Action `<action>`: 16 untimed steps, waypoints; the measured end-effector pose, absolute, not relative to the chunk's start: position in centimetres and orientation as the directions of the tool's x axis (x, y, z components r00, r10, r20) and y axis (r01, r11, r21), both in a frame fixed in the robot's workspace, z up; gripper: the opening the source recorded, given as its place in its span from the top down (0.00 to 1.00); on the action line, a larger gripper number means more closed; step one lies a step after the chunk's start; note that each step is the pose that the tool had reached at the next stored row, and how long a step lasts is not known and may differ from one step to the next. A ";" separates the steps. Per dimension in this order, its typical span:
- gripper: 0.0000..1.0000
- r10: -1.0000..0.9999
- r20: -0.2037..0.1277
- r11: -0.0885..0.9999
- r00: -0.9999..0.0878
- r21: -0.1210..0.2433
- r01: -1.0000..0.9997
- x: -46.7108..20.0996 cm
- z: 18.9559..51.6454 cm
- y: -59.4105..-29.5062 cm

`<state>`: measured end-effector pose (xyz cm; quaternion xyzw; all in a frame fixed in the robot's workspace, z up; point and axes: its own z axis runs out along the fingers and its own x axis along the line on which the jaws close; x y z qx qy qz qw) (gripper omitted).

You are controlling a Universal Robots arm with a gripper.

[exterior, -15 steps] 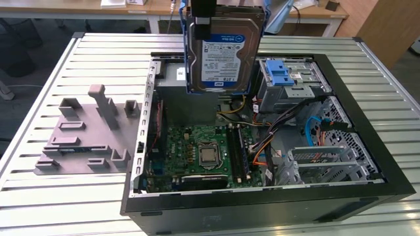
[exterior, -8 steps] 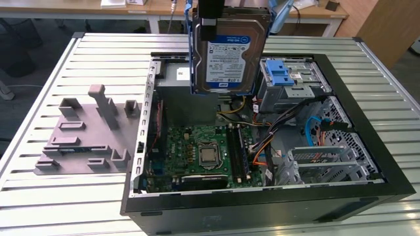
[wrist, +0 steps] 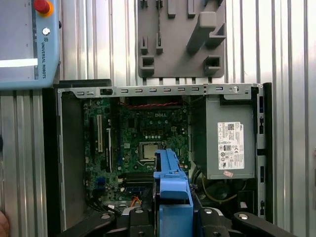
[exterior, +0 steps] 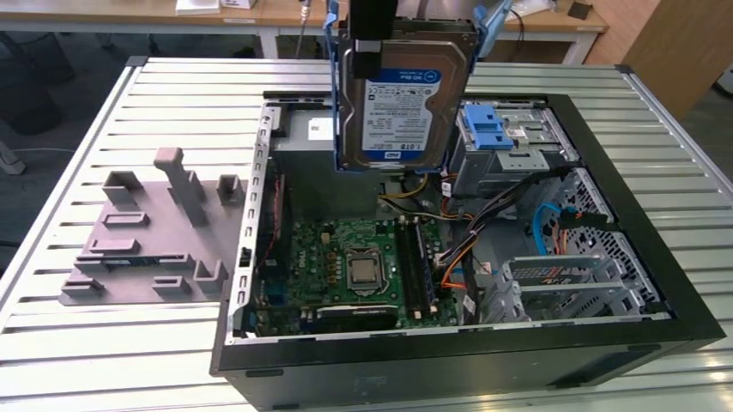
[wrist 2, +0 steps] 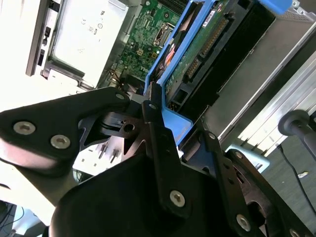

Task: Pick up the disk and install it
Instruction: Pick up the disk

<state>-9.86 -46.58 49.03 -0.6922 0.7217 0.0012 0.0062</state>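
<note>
Jaws of black metal, studded with bright screws, are clamped on the blue plastic rail of the disk; the gripper holds it on edge. The second wrist view gives the disk's green circuit-board side, while the exterior view gives its silver-grey face with a white-and-blue label. There the disk hangs upright over the far part of the open black computer case.

Below it lie the green motherboard and bundled coloured cables. Just beside it, to the exterior view's right, stands a grey metal drive cage with a blue latch. The first wrist view shows the grey power supply box with a white printed sticker. Beyond the case, a grey moulded fixture plate rests on the ribbed metal worktop.
</note>
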 end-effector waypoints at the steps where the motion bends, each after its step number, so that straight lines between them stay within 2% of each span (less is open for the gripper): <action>1: 0.64 -0.999 -0.010 0.042 -0.042 -0.007 -0.999 -9.7 49.0 -46.6; 16: 0.64 -0.999 -0.010 0.042 -0.042 -0.007 -0.999 -7.3 49.0 -47.2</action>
